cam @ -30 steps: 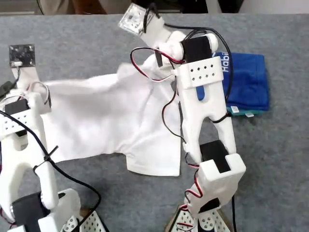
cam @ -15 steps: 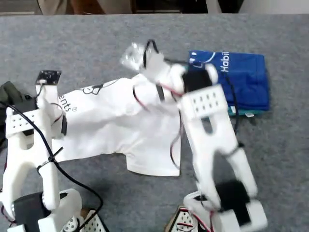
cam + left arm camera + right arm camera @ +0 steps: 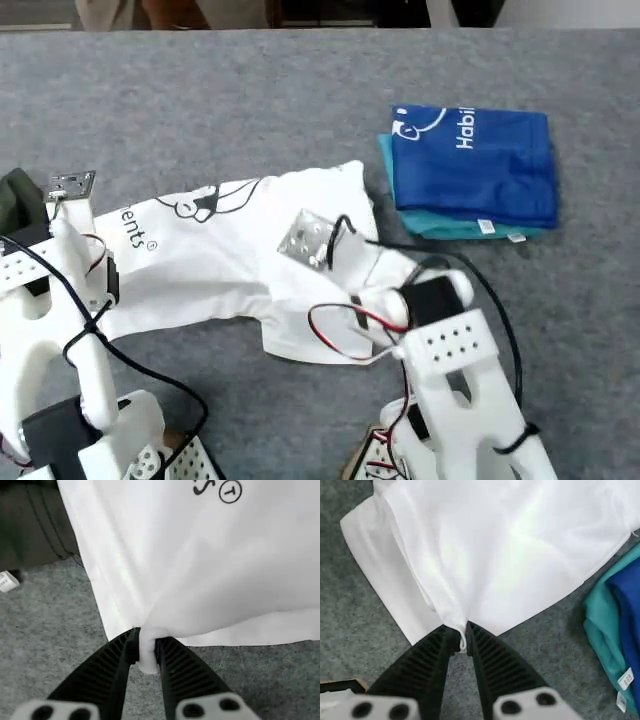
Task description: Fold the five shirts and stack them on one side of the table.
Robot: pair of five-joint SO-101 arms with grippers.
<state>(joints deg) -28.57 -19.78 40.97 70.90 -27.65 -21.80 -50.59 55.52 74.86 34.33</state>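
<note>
A white shirt [image 3: 240,260] with black print lies folded over on the grey table [image 3: 200,90], left of centre. My left gripper [image 3: 147,652] is shut on a bunched edge of it at the shirt's left end [image 3: 108,290]. My right gripper [image 3: 464,639] pinches the shirt's right edge, shut on the cloth, low near the table [image 3: 365,275]. A folded blue shirt [image 3: 475,160] rests on a folded teal shirt [image 3: 440,222] at the far right; both also show in the right wrist view, blue shirt [image 3: 627,605] over teal shirt [image 3: 602,630].
A dark cloth [image 3: 15,190] lies at the table's left edge, close to the left arm, and appears beside the white shirt as dark cloth [image 3: 30,530]. Bare grey table stretches along the far side and the front right.
Both arms drew back toward the table's front with the shirt's far edge, folding it over so the printed side shows. The right arm came away from the blue stack.
</note>
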